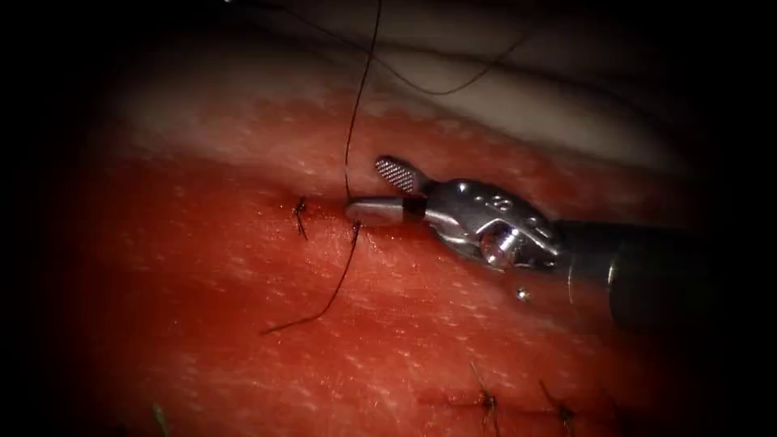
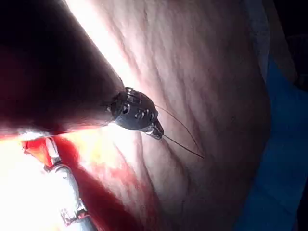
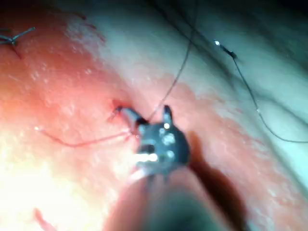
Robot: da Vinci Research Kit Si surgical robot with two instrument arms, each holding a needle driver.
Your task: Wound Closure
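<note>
Though the needle is hidden, the right tool [image 1: 379,190] gapes, empty, astride the thread [image 1: 352,129]; the left tool [image 2: 156,131] looks closed.

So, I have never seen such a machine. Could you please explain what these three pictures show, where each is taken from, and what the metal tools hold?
This is a surgical practice robot stitching pork belly, the tissue. The endoscope view looks down from above; the other two come from small cameras near each arm's wrist. The right tool enters from the right with open jaws at the dark thread, holding nothing. Finished stitches sit to its left. In the left wrist view, the left tool holds a strand of thread. I cannot make out a needle.
</note>
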